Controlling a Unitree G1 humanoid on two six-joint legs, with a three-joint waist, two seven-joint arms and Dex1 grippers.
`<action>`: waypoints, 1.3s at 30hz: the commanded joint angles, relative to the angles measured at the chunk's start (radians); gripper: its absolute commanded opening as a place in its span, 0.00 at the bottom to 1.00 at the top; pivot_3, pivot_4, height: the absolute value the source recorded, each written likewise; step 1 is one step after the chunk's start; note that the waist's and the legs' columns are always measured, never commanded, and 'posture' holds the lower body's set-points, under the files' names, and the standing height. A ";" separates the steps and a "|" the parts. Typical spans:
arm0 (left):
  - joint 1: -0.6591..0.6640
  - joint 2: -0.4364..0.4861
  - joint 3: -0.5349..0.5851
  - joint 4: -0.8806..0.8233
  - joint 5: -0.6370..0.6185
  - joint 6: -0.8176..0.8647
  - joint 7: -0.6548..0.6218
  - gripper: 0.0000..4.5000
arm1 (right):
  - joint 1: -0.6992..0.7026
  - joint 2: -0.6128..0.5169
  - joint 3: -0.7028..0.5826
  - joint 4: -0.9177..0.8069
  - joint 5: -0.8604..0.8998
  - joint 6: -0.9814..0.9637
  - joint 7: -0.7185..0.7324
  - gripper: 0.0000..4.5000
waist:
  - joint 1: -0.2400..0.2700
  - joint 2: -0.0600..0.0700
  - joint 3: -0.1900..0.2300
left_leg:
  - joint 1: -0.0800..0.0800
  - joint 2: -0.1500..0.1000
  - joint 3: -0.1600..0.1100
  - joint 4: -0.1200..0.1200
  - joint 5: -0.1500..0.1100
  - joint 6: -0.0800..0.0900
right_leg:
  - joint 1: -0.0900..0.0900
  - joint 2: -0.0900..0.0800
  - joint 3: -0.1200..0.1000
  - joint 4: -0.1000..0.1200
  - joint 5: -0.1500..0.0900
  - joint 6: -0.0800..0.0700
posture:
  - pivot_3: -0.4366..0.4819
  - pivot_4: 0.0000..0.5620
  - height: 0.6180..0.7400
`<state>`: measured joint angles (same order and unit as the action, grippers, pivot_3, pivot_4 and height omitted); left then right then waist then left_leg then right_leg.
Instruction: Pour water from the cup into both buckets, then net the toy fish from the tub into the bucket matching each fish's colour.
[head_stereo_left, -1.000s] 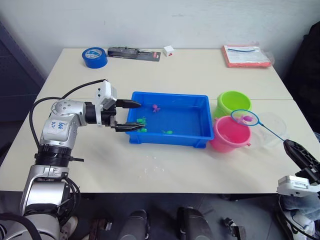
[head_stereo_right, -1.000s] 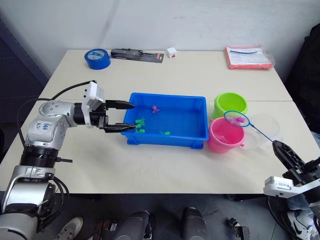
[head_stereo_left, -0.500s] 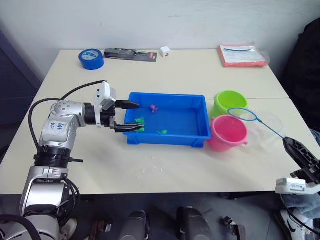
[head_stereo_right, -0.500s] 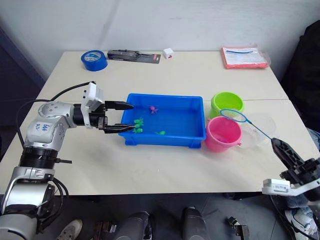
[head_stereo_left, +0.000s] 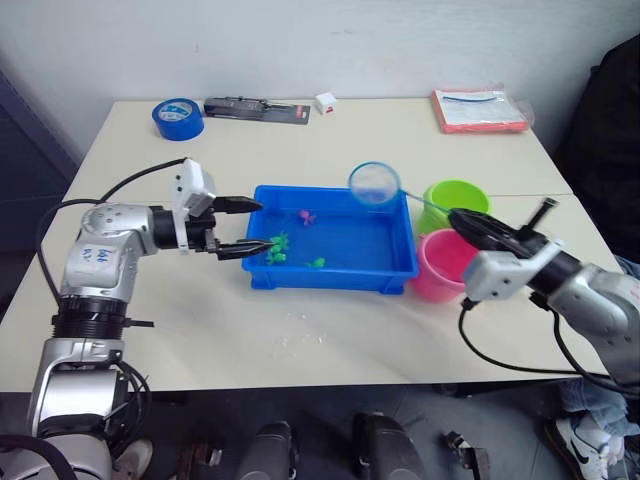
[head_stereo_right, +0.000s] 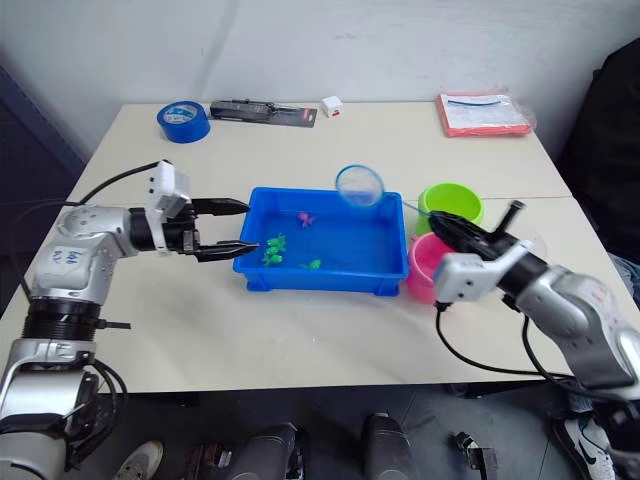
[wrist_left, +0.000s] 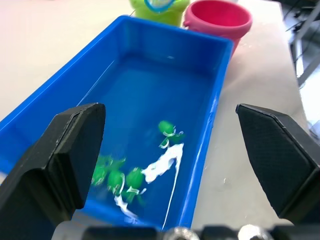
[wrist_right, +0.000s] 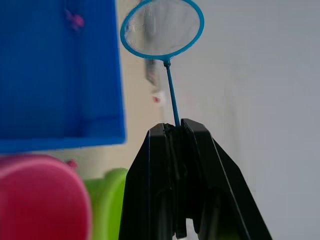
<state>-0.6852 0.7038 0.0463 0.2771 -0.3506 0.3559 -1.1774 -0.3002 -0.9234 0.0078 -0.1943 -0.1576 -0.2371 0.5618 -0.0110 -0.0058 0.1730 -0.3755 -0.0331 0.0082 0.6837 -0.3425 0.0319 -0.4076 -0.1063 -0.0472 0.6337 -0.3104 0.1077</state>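
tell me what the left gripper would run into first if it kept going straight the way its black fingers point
Probably the near end wall of the shallow bright blue plastic tub. The open left gripper points along the tub, fingertips about at that rim; if they clear it, they'd pass above the small green toy fish. Depth is unclear.

So the two head cams sit up high, looking forward and down over the beige tabletop (head_stereo_left: 400, 140) from the near edge. Both catch the same whole layout, just shifted a bit sideways from each other: the shallow bright blue plastic tub (head_stereo_left: 335, 240) is mid-frame, and the far wall is along the top.

The left wrist cam is way closer. It's low, looking lengthwise down the tub from one short end, between the two black fingers (wrist_left: 60, 150) of the left gripper (wrist_left: 170, 145).

The right wrist cam looks along its own closed fingers (wrist_right: 172, 165), up the thin handle to the light blue ring net (wrist_right: 162, 27), with a tub corner beside it.
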 joint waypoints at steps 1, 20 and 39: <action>0.038 0.040 0.058 -0.067 -0.023 0.036 0.031 1.00 | -0.093 -0.003 0.018 -0.049 0.211 0.249 0.204 0.18 | 0.003 0.000 0.000 | 0.000 0.000 -0.001 0.000 0.000 0.000 | 0.000 -0.002 0.000 0.000 0.000 0.000 | 0.48 0.27 0.98; 0.177 0.080 0.152 -0.200 -0.062 0.136 0.159 1.00 | -0.705 0.177 0.284 0.188 0.442 1.404 0.393 0.18 | 0.005 0.000 0.000 | -0.005 -0.002 -0.004 0.000 -0.001 -0.001 | -0.004 -0.006 -0.002 0.000 0.000 0.000 | 0.48 0.27 0.98; 0.186 0.084 0.146 -0.202 -0.026 0.111 0.207 1.00 | -0.800 0.404 0.358 0.509 0.345 1.398 0.233 0.18 | -0.019 0.000 0.000 | -0.008 -0.005 -0.006 0.001 0.000 -0.001 | -0.008 -0.007 -0.012 0.004 0.000 0.000 | 0.48 0.27 0.98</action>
<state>-0.4976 0.7722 0.1812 0.0865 -0.3879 0.4952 -0.9841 -1.0671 -0.5276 0.3936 0.2994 0.2054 1.1863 0.8206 -0.0295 -0.0053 0.1732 -0.3837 -0.0385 0.0025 0.6849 -0.3429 0.0309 -0.4156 -0.1135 -0.0603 0.6378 -0.3104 0.1076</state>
